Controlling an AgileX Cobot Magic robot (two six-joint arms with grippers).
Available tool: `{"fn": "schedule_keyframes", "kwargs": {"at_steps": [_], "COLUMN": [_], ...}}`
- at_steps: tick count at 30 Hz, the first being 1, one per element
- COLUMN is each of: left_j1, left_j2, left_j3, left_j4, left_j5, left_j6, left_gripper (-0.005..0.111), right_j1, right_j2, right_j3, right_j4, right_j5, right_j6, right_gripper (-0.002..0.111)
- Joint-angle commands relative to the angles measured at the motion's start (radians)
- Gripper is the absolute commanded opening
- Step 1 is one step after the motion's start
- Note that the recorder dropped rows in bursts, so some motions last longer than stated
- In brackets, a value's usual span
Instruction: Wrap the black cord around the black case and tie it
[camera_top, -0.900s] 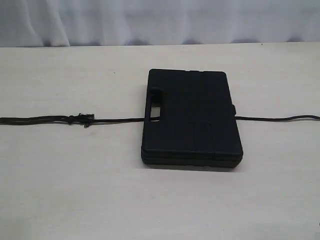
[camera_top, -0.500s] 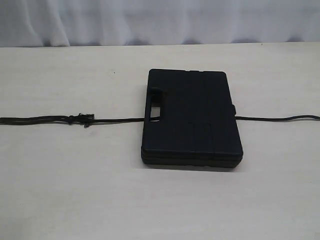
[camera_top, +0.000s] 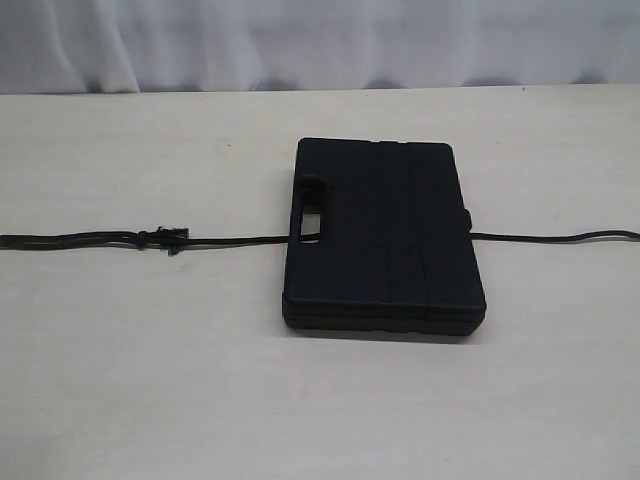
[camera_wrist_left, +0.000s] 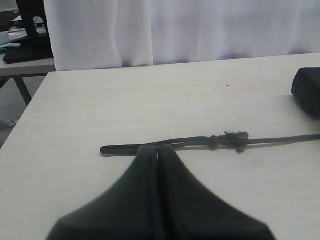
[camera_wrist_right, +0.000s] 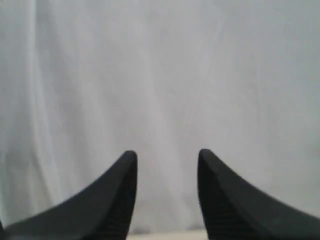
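Black cord (camera_top: 230, 240) is found unmoved beneath black case (camera_top: 380, 235), 9 to 3 o'clock; wrapping unstarted. Left gripper (camera_wrist_left: 157, 149) pressed together, right gripper (camera_wrist_right: 167, 152) spread.

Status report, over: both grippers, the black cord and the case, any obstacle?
Left gripper shut, empty, above the table. Right gripper open, empty. Cord lies straight under black case, not wrapped. No obstacle seen.

Matte plastic case (camera_top: 385, 235), braided cord (camera_top: 90, 239)

Open table (camera_top: 150, 390) around black case (camera_top: 385, 240), black cord (camera_top: 80, 240) lying across
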Motion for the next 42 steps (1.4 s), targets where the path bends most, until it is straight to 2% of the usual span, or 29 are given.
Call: {"fn": "schedule_keyframes", "kwargs": {"at_steps": [1,2,4,7,11,14,20,27,33,38,42], "left_j1": [0.001,0.001,0.001,0.001,0.001,0.001,0.001,0.001,0.001,0.001,0.001], "left_j2": [-0.002,-0.002,-0.002,-0.002,-0.002,-0.002,-0.002,-0.002,-0.002,-0.002,-0.002], "left_j3": [0.004,0.004,0.004,0.004,0.004,0.004,0.004,0.004,0.004,0.004,0.004], "left_j4": [-0.003,-0.003,-0.003,-0.003,-0.003,-0.003,-0.003,0.0,0.0,0.0,0.0], "left_j5": [-0.011,-0.011,-0.011,-0.011,-0.011,-0.011,-0.011,-0.011,-0.011,-0.011,-0.011], "left_j6": [-0.002,-0.002,-0.002,-0.002,-0.002,-0.002,-0.002,-0.002,-0.002,-0.002,-0.002], "left_gripper": [0.0,0.0,0.0,0.0,0.0,0.0,0.0,0.0,0.0,0.0,0.0], "right_j1": [-0.006,-0.006,-0.006,0.019,0.146,0.294,0.406,0.475,0.477,0.477,0.477], "right_j2": [0.275,0.366,0.528,0.766,0.975,1.137,1.394,1.654,1.806,1.868,1.892], "right_j3": [-0.212,-0.27,-0.364,-0.47,-0.524,-0.555,-0.721,-0.951,-1.089,-1.119,-1.119], "right_j4": [0.02,0.02,0.015,0.115,0.158,0.158,0.158,0.139,0.111,-0.016,-0.041], "right_j5": [0.42,0.531,0.706,0.811,0.779,0.66,0.586,0.588,0.631,0.639,0.625], "right_j6": [-0.036,-0.13,-0.186,-0.188,-0.216,-0.159,-0.015,0.001,0.07,0.183,0.196], "right_gripper": [0.058,0.058,0.058,0.058,0.058,0.058,0.053,0.051,0.051,0.051,0.051]}}
